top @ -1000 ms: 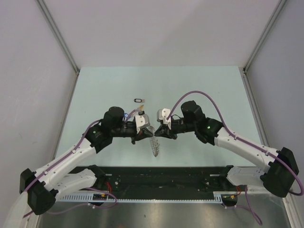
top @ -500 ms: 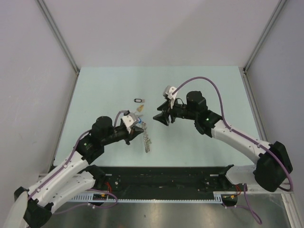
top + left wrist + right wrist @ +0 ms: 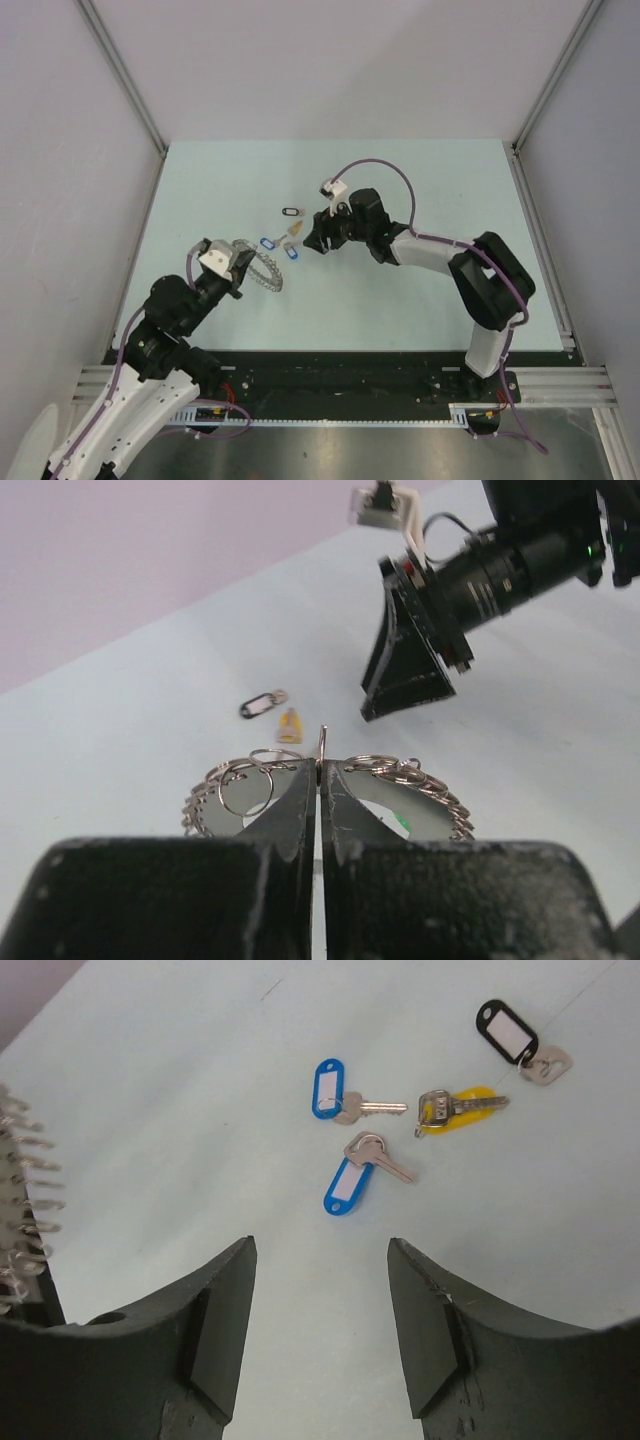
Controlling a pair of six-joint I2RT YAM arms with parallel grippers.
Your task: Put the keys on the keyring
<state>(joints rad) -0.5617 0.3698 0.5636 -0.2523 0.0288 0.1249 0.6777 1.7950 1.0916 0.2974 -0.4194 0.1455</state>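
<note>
top view: arms have parted. left gripper, clamped on the ring, drew back; right gripper, jaws wide, now over loose keys, likely picking one next.

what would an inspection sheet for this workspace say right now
surface: pale green table, flat
job's things: keyring held in the left gripper; four keys loose on the table: blue-tagged key, second blue-tagged key, yellow-tagged key, black-tagged key
clutter: nothing seen
grippers: left gripper shut on the keyring; right gripper open, above the keys, holding nothing
cables: purple cables loop along both arms, clear of the keys
surroundings: grey walls on three sides
</note>
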